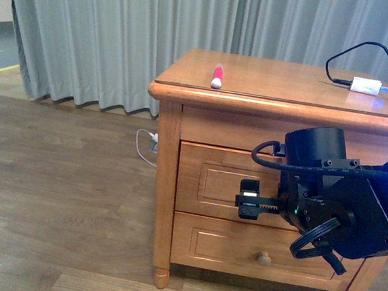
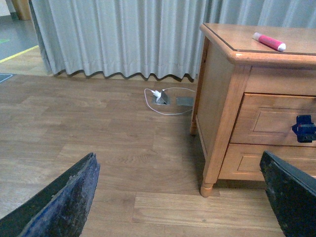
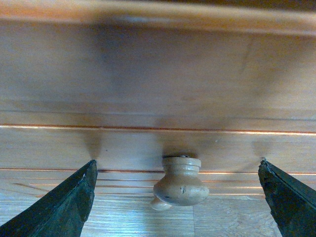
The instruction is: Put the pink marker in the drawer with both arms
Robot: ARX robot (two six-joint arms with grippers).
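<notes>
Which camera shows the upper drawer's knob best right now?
The right wrist view: the knob sits close up between the open fingers of the right gripper. In the front and left wrist views that gripper hides it.

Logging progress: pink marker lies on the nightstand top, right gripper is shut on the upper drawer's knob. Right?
Not quite. The right gripper is open: in the right wrist view its fingers stand wide on either side of the knob, not touching it. The pink marker does lie on the nightstand top.
</notes>
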